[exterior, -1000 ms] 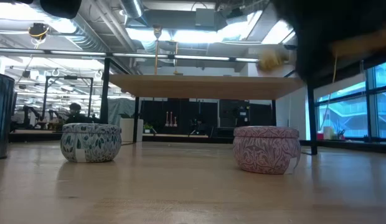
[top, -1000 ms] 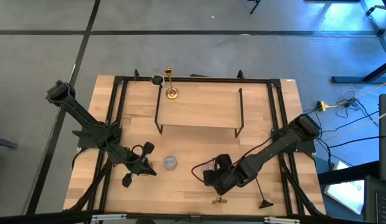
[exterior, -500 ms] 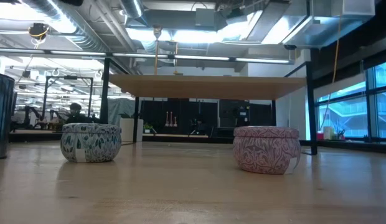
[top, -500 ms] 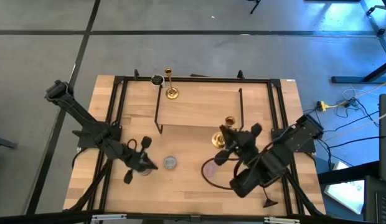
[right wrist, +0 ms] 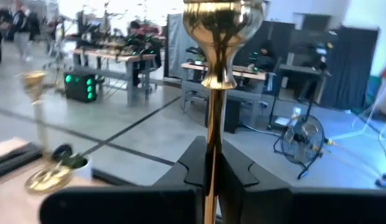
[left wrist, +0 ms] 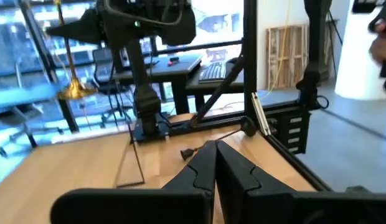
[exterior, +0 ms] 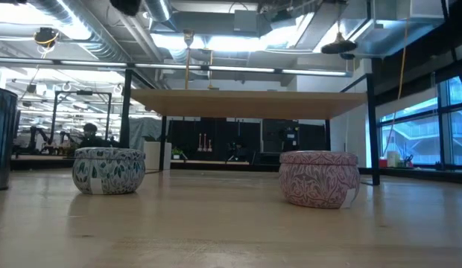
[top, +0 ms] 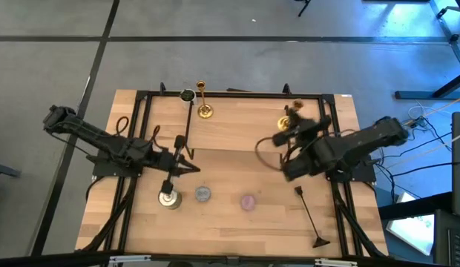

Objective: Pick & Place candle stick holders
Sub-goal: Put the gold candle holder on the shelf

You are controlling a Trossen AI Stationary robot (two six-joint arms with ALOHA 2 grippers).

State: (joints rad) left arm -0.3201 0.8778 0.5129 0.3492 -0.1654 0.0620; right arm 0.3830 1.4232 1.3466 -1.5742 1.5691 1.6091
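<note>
One gold candle stick holder (top: 203,102) stands by its round base at the far left end of the raised wooden shelf (top: 237,130); it also shows in the right wrist view (right wrist: 38,130). My right gripper (top: 288,132) is shut on the second gold candle stick holder (right wrist: 223,37) over the shelf's right end. Its flared base (left wrist: 71,91) hangs in the air and shows as a dark disc in the low view (exterior: 339,48). My left gripper (top: 190,165) is shut and empty near the shelf's left front leg, as the left wrist view (left wrist: 215,155) shows. My right gripper pinches the candle stick holder's thin stem (right wrist: 211,134) between its two fingers, below the cup top. The fingers lie across the stem. The holder stands upright in the hold, cup up, its base (exterior: 339,48) lifted clear above the shelf.
A silver tin (top: 168,198), a blue-grey candle (top: 203,194) and a pink candle (top: 248,202) stand on the table in front of the shelf. A black rod with a foot (top: 310,222) lies at the near right. A black frame (top: 141,133) runs along the table's sides.
My right gripper has risen from the table's near edge and gone toward the far right, over the shelf's right end. The candle stick holder has come up off the table with it and now stands upright. My left gripper has left the silver tin and gone toward the shelf's left leg.
</note>
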